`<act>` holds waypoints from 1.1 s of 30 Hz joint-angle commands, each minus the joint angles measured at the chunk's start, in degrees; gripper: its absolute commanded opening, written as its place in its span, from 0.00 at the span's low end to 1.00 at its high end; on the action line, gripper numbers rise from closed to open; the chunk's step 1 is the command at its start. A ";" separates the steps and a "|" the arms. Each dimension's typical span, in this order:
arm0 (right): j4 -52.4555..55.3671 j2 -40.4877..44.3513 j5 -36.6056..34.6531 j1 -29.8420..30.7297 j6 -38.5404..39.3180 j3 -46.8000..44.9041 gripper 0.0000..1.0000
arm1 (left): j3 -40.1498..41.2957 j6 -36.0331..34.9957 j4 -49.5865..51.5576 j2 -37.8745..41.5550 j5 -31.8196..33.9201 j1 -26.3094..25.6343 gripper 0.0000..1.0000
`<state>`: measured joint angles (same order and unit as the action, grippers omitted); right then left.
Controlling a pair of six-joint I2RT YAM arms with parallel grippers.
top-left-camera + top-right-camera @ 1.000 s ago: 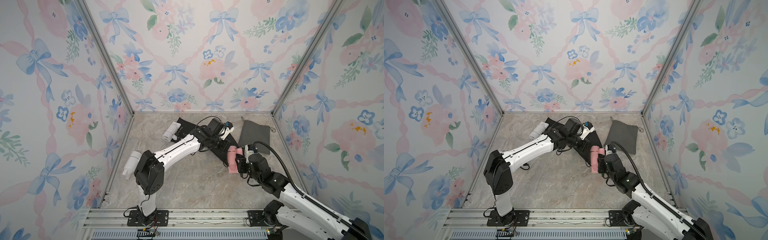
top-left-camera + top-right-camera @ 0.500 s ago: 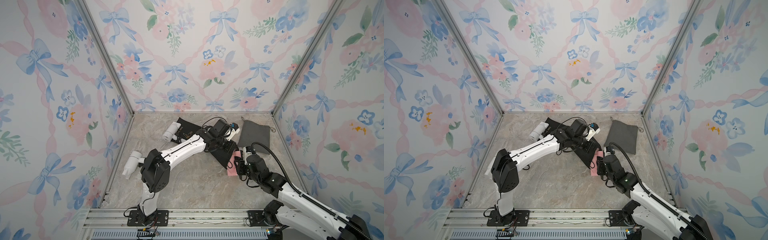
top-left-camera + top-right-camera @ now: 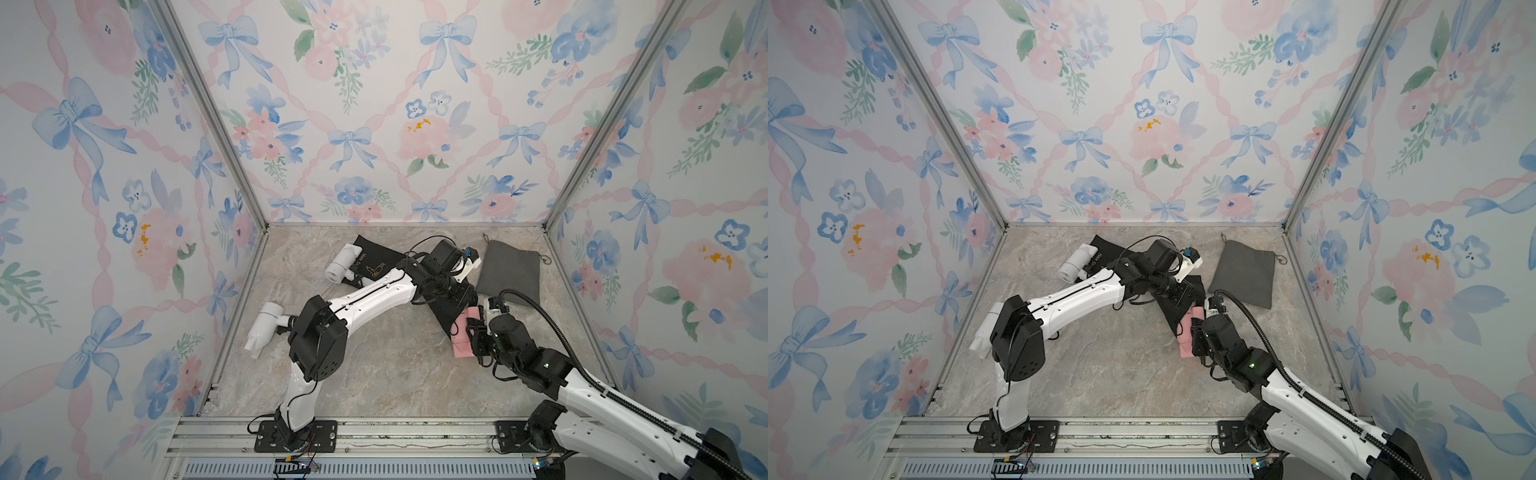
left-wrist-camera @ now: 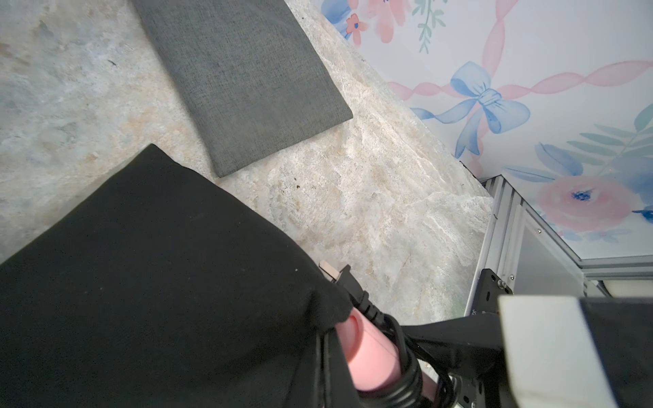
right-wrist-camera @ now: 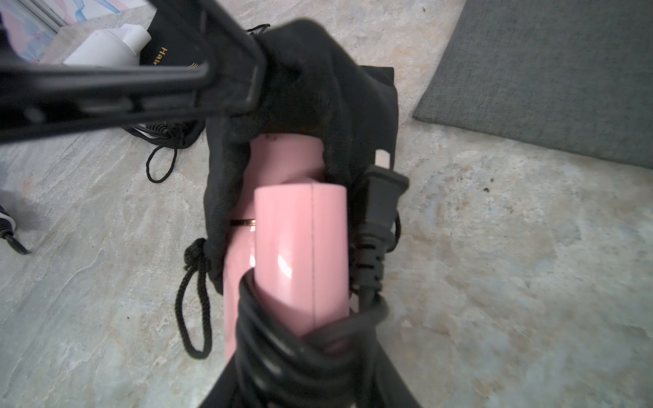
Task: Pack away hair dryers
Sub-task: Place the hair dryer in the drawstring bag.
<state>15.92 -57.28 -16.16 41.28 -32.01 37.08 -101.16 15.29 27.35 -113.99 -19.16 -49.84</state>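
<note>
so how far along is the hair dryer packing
Nothing fully packed. In hand: right pincer holds the pink dryer partway inside the black pouch, whose rim the left pincer pinches. Left: white dryer at the back, white dryer by the side wall; grey pouch flat.

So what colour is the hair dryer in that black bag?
The hair dryer, partly in the black bag, is pink, clearest in the right wrist view.
</note>
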 commanded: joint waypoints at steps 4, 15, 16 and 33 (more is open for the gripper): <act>-2.89 -1.29 -2.03 1.66 -1.79 -0.69 0.29 | -2.24 0.30 -0.14 -0.93 -0.84 0.62 0.00; -6.07 -3.53 -1.94 1.56 -0.94 0.05 0.29 | -2.46 0.46 -0.17 -1.83 -2.27 0.89 0.00; -6.59 -4.05 -1.36 1.19 -0.84 0.18 0.29 | -2.37 0.49 -0.16 -1.74 -2.43 0.87 0.00; -14.42 -6.53 11.53 -9.33 -0.70 2.41 0.29 | 7.56 -1.27 -0.15 4.70 -1.97 2.19 0.00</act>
<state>6.70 -63.99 -7.11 33.23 -32.60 36.62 -95.15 15.25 26.98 -112.97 -20.47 -48.58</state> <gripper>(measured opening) 0.394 0.048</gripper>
